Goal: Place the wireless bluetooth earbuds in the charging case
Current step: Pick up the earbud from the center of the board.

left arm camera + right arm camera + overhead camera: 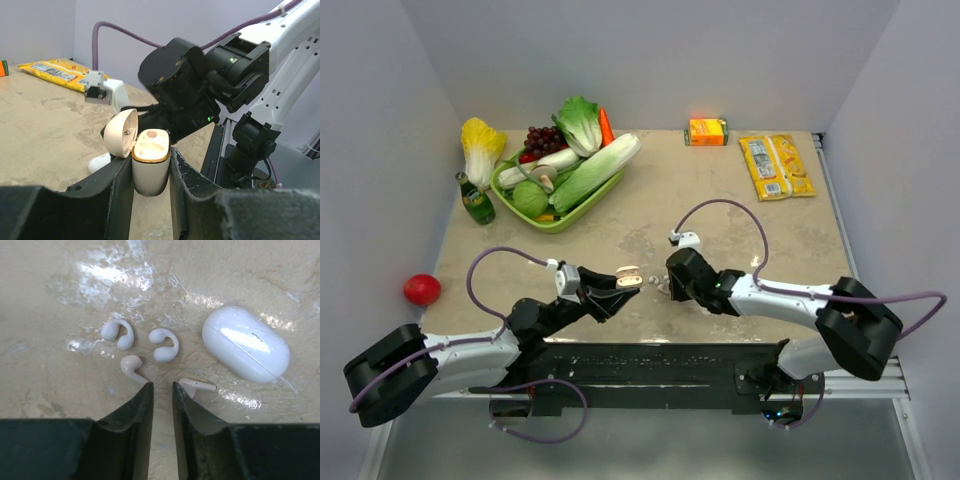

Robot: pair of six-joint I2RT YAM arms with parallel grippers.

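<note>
pale lilac walls (650, 60) around beige tabletop (720, 195)

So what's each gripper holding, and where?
Left gripper clamps the open charging case by the sides of its base. Right gripper holds nothing.

Left arm (470, 350) reaches forward and inward, held raised. The left gripper (618, 283) is clamped on the open case (149, 172), which stands upright between its fingers. Right arm (780, 293) stretches inward to face it. The right gripper (161, 390) points downward, jaws a narrow gap apart, holding nothing.
</note>
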